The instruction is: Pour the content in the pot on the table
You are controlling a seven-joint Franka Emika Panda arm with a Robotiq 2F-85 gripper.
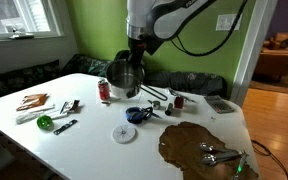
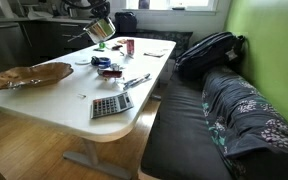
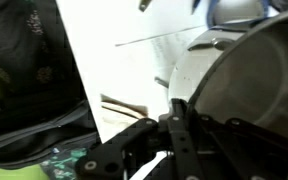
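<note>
My gripper (image 1: 136, 47) is shut on the rim of the shiny steel pot (image 1: 124, 73) and holds it tilted above the far part of the white table (image 1: 84, 140). In the wrist view the jaws (image 3: 179, 125) clamp the pot's rim, with the pot's wall (image 3: 254, 80) at the right. The pot also shows in an exterior view (image 2: 101, 28). The dark-blue content (image 1: 136, 115) lies on the table in front of and below the pot, with small dark bits beside it. It also shows in an exterior view (image 2: 109, 68).
A red can (image 1: 104, 90) stands next to the pot. A white disc (image 1: 124, 133), a green item (image 1: 45, 122) and small tools lie on the table. A brown wooden slab (image 1: 199, 145) sits at one end. A calculator (image 2: 111, 104) lies near the bench-side edge.
</note>
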